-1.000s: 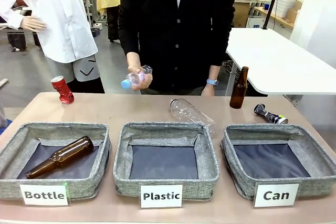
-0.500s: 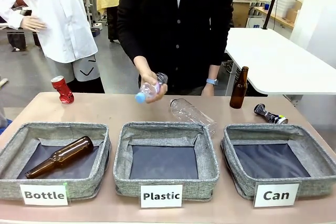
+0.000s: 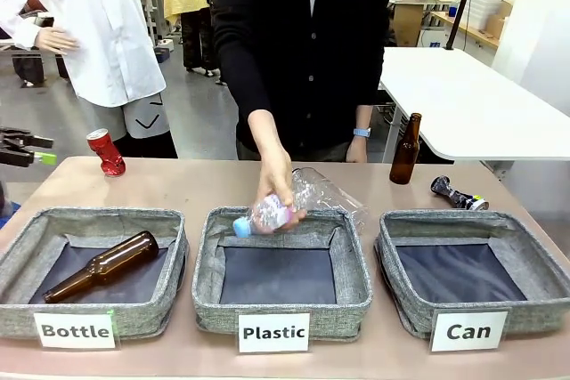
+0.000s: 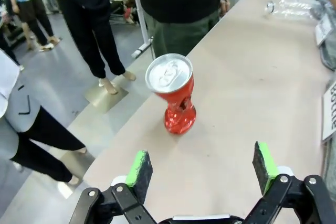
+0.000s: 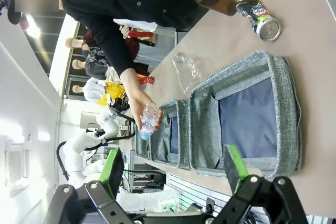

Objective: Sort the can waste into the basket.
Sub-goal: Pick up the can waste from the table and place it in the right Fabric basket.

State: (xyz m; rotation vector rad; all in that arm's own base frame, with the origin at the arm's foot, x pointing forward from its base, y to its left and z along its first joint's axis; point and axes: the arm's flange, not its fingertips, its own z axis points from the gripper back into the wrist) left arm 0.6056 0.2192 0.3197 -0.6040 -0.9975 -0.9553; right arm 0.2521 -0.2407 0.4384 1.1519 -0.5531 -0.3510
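Left gripper (image 4: pixel 202 167) wide open, empty, facing the red can (image 4: pixel 173 95) standing near the table's far-left edge.
Light, thin, dented metal; I'd pinch its crumpled waist gently, not the slick rim.

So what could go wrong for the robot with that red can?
The crushed red can leans near the table edge; a nudge from the open left gripper might knock it off. Also, the Can basket sits at the other end, so carrying it across could meet the person's hand over the middle basket.
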